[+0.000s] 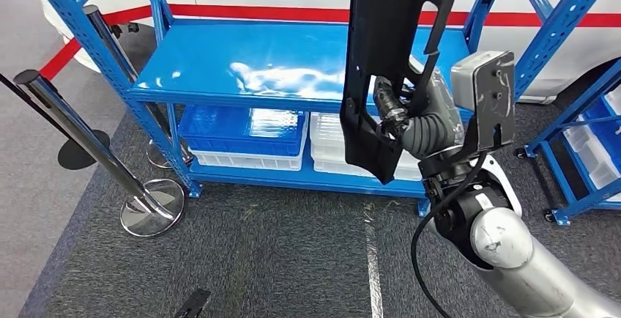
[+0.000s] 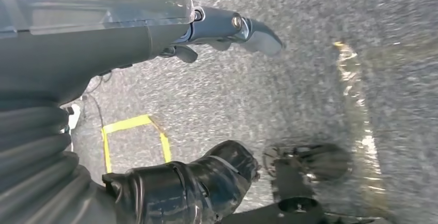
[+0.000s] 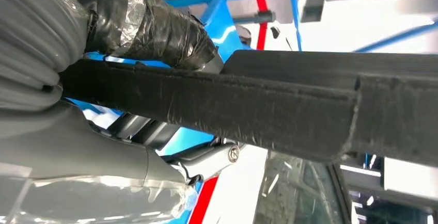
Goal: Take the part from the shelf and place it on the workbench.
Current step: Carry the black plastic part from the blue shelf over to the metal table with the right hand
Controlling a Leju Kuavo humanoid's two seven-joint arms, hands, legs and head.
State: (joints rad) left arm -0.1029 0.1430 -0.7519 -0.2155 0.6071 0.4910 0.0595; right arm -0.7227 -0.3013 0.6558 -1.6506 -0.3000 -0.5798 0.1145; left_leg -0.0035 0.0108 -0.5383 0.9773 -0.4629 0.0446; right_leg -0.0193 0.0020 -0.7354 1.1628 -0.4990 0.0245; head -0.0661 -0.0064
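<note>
Blue shelf (image 1: 242, 69) behind, right hand (image 1: 410, 124) gripping black part (image 1: 381, 54) upright, left hand (image 2: 155, 53) empty, fingers apart

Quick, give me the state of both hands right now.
Left hand: holding nothing, fingers apart, hanging over the grey carpet floor.
Right hand: gripping the long black plastic part, lifted in front of the blue metal shelf.

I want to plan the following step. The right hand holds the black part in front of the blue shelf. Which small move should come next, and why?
Probably lift the part clear and draw it back from the blue shelf. The right hand already grips it, raised above the shelf's top board, and no workbench is seen here, so the robot likely must turn away to find it.
</note>
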